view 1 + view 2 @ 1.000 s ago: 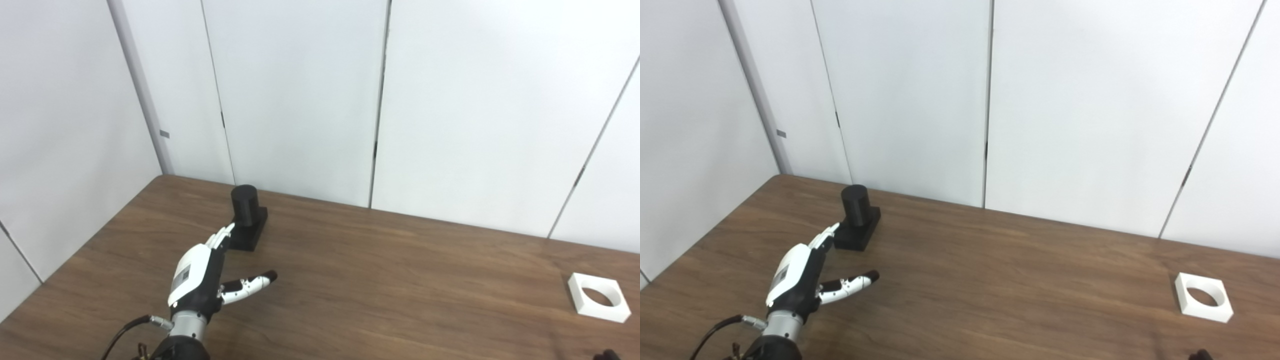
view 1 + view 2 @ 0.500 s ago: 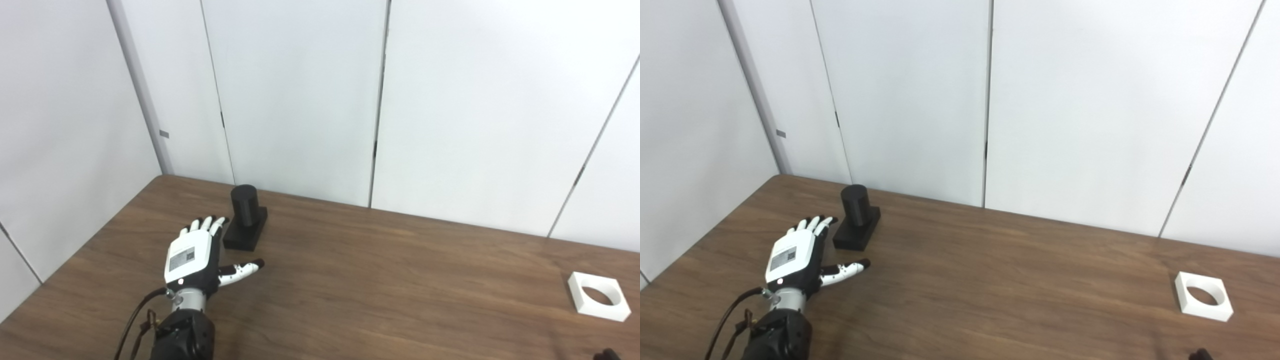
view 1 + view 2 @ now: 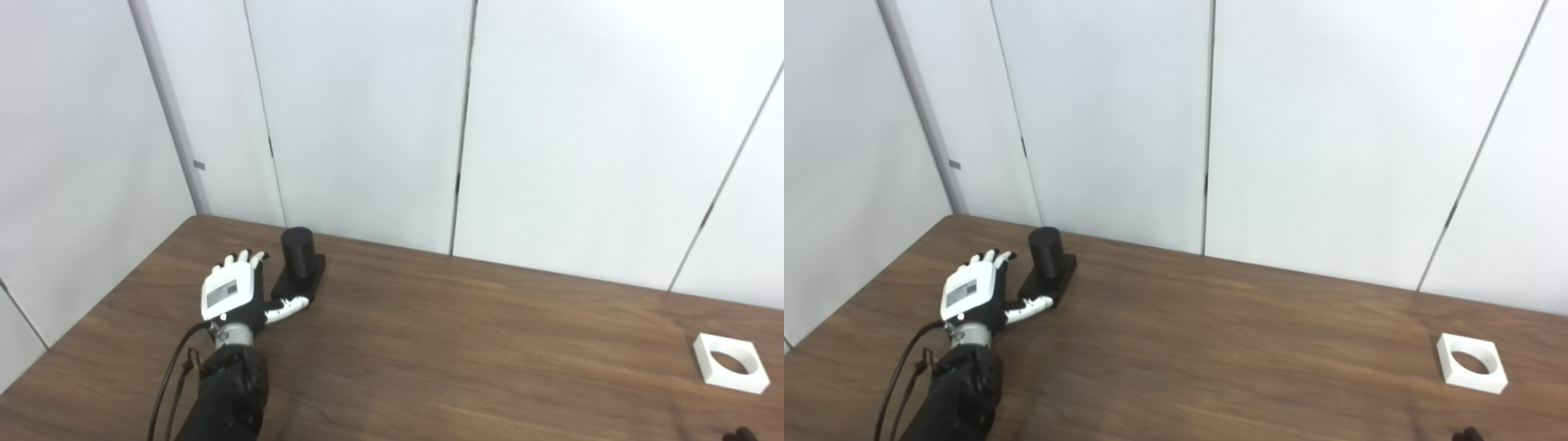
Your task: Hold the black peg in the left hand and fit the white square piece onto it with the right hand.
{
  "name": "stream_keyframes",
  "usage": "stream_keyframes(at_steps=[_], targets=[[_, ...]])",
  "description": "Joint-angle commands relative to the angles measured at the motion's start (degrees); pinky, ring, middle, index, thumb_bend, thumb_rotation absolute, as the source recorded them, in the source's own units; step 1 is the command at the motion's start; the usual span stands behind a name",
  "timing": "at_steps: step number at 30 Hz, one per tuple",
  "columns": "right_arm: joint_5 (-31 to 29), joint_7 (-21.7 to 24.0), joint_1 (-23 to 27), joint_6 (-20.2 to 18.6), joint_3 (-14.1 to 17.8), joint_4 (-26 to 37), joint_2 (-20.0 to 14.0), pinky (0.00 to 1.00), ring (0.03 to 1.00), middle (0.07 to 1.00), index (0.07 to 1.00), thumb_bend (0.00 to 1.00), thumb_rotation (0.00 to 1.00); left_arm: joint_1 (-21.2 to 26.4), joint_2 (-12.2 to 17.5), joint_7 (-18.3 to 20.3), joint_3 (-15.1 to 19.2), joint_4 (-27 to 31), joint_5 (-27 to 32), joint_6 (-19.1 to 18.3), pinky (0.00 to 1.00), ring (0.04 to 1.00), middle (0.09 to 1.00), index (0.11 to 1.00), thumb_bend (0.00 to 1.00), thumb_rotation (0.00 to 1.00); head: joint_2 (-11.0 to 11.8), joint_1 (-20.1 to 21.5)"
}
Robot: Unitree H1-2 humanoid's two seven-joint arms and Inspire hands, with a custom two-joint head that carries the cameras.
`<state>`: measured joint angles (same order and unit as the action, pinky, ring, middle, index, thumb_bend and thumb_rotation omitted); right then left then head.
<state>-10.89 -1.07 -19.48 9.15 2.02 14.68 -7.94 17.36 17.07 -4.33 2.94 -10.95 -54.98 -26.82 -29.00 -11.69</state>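
Left eye view shows, at the far left, the left arm rising from the bottom edge over the wooden table (image 3: 465,343), its dark forearm angled up and slightly right toward the back corner. The left hand (image 3: 234,294) lies back-up, its white plate facing the camera, fingers (image 3: 244,260) spread and stretched forward, holding nothing. The thumb (image 3: 288,306) juts out to the right and sits against the near end of the black peg's (image 3: 297,251) flat base; whether it actually presses on it cannot be told. The peg itself, a short upright cylinder on a rectangular black block, stands just right of the fingertips, close to the white wall panels (image 3: 367,122). Well apart, at the table's far right, lies the white square piece (image 3: 731,371), flat, its round hole facing up. At the bottom right corner only a dark sliver of the right hand (image 3: 738,434) shows, too little to tell its state.
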Motion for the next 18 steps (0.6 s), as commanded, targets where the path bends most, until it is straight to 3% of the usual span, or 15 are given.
stream_keyframes(at_steps=[1, 7, 18], targets=[[-0.3, 0.0, -0.3, 0.2, -0.8, -1.2, 3.8, 0.91, 0.981, 0.957, 0.954, 0.71, 1.0, 4.2, 0.6, -0.9, 0.8, -0.6, -2.2, -0.1, 1.0, 0.994, 0.966, 0.871, 0.86, 0.68, -0.1, 0.0], [-0.5, 0.1, -0.4, 0.5, -0.9, -1.3, 3.8, 0.89, 0.975, 0.958, 0.949, 0.7, 0.98, 8.0, -2.1, -0.7, 3.7, -5.8, -2.2, -0.1, 1.0, 0.983, 0.965, 0.861, 0.85, 0.68, -0.2, 0.6], [-0.7, 0.2, -0.6, 0.0, -1.1, -0.9, 3.7, 0.9, 0.983, 0.961, 0.951, 0.71, 0.96, 10.6, -4.3, -0.3, 4.3, -11.4, -2.7, -0.1, 0.96, 0.96, 0.929, 0.84, 0.85, 0.71, -0.3, 0.9]])
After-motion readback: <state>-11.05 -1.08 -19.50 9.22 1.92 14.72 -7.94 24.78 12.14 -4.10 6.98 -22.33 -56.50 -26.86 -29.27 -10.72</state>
